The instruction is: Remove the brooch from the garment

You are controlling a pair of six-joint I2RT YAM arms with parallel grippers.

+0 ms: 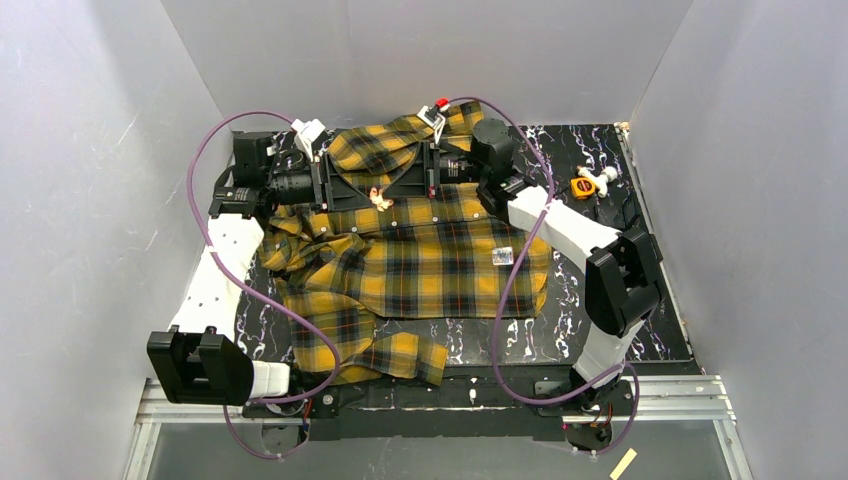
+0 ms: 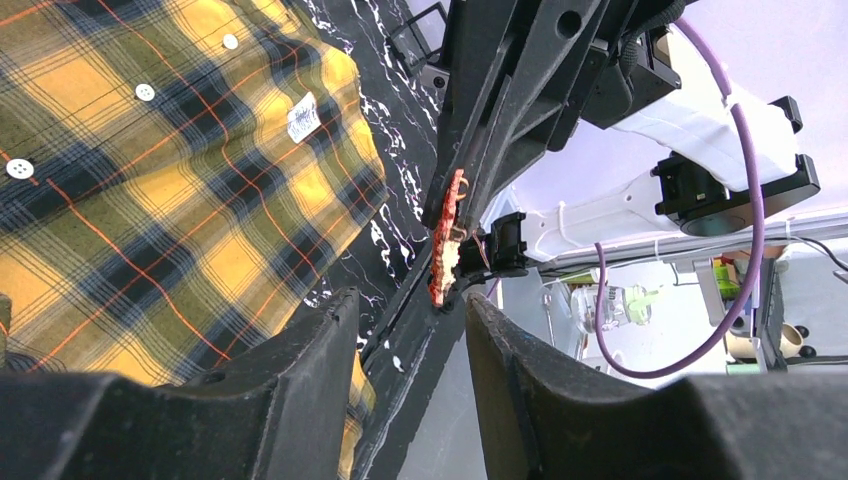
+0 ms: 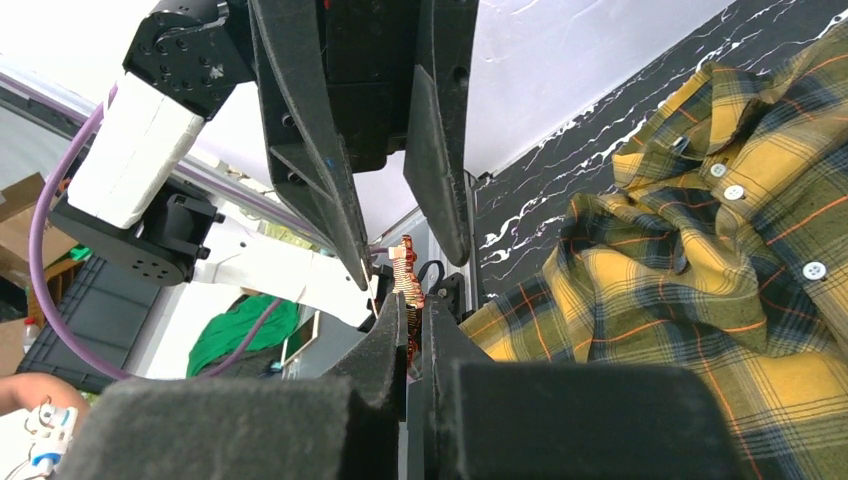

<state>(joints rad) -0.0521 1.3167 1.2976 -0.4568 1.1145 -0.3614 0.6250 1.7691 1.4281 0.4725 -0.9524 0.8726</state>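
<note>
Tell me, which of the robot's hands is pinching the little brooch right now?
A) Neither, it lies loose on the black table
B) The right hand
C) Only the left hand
B: the right hand is shut on the brooch, which sticks up from between its fingertips, while the fingers of the left hand stand apart on either side of it.

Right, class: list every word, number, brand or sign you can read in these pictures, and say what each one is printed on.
No text can be read in any view.
On the plaid shirt, the small white label carries dark print that is too blurred to read.
</note>
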